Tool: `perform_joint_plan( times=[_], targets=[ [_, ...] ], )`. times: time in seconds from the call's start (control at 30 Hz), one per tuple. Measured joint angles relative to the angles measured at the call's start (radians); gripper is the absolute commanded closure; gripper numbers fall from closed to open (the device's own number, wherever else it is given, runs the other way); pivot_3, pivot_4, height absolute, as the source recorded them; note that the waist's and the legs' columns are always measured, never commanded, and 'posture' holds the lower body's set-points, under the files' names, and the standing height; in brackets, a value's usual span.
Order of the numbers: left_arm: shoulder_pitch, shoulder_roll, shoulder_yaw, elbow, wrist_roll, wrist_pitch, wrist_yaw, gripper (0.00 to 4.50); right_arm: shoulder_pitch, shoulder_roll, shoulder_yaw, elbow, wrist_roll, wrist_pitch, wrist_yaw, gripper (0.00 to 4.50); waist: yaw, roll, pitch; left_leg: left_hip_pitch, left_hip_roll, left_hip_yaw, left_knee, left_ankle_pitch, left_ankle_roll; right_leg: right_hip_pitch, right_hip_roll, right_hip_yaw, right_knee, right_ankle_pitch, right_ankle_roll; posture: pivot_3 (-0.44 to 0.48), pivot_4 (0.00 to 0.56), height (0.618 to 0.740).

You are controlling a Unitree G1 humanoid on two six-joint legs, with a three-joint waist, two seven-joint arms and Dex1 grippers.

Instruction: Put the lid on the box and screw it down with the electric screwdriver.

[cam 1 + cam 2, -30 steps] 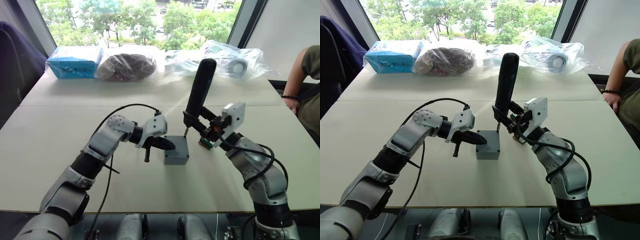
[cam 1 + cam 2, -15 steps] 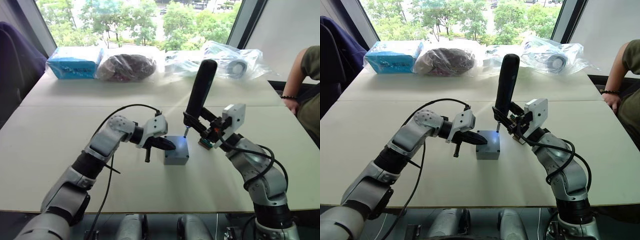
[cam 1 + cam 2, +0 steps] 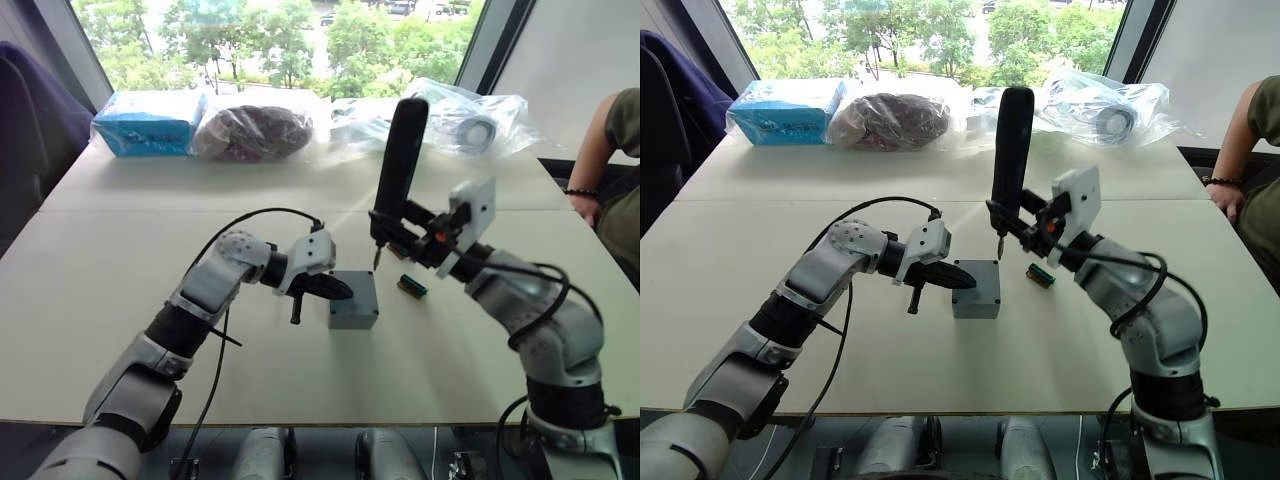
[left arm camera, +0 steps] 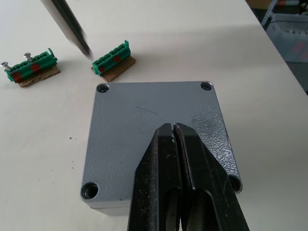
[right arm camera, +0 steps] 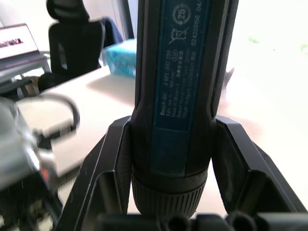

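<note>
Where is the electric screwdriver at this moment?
The electric screwdriver stands nearly upright in the right pincer, its bit hanging above the table just right of the box, near a small green part.

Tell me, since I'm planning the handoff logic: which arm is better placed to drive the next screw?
Right. Its pincer grips the electric screwdriver, bit poised just above the lid. The left pincer, shut, rests on the lid, steadying it on the box.

The electric screwdriver (image 5: 180, 96) is cut by the top edge; its bit (image 4: 67, 24) is blurred, upper left.
</note>
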Motion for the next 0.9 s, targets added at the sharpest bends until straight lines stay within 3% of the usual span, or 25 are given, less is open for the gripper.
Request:
perform_joint_plan(
  times=[0.13,0.27,0.33,0.47,0.67,0.9],
  targets=[
    [-0.007,-0.027,0.077,0.018,-0.086,0.100,0.016,4.50,-0.170,-0.110,-0.166,0.101,0.272,0.190,-0.132,2.71,-0.001,-0.001,0.001,-0.002,0.000,0.000,0.000,0.000,0.000,-0.001,0.000,0.000,-0.002,0.000,0.000,0.000,0.150,0.740],
    [-0.030,0.040,0.136,-0.036,-0.132,0.133,-0.010,4.50,-0.197,-0.275,-0.223,0.320,0.326,0.406,-0.237,2.71,-0.002,-0.001,0.001,-0.001,-0.002,0.001,-0.001,0.000,0.000,-0.001,-0.005,-0.001,-0.002,0.000,0.000,0.000,0.150,0.740],
    [-0.035,0.092,0.141,-0.094,-0.144,0.145,-0.039,4.50,-0.170,-0.381,-0.191,0.417,0.297,0.552,-0.244,2.71,-0.003,0.001,0.003,-0.003,-0.003,0.002,-0.003,0.000,0.001,-0.003,-0.007,0.000,-0.003,0.000,0.000,0.000,0.150,0.740],
    [-0.028,0.172,0.102,-0.189,-0.121,0.115,-0.092,4.50,-0.128,-0.445,-0.147,0.610,0.293,0.758,-0.241,2.71,-0.008,0.002,0.003,-0.004,-0.003,0.004,-0.003,-0.001,0.001,-0.004,-0.005,0.000,-0.003,0.000,0.000,0.000,0.150,0.740],
    [0.019,0.168,0.056,-0.256,-0.109,0.101,-0.076,4.50,-0.090,-0.470,-0.007,0.788,0.305,0.770,-0.234,2.71,-0.009,0.004,0.004,-0.003,-0.003,0.005,-0.002,-0.001,0.002,-0.005,-0.004,0.001,-0.002,0.000,0.000,0.000,0.150,0.740],
    [0.067,0.169,0.044,-0.311,-0.101,0.108,-0.031,4.50,-0.153,-0.489,0.160,0.903,0.256,0.770,-0.199,2.71,-0.007,0.005,0.005,-0.004,-0.003,0.005,-0.002,-0.001,0.002,-0.006,-0.003,0.002,-0.002,0.000,0.000,0.000,0.150,0.740]
  ],
)
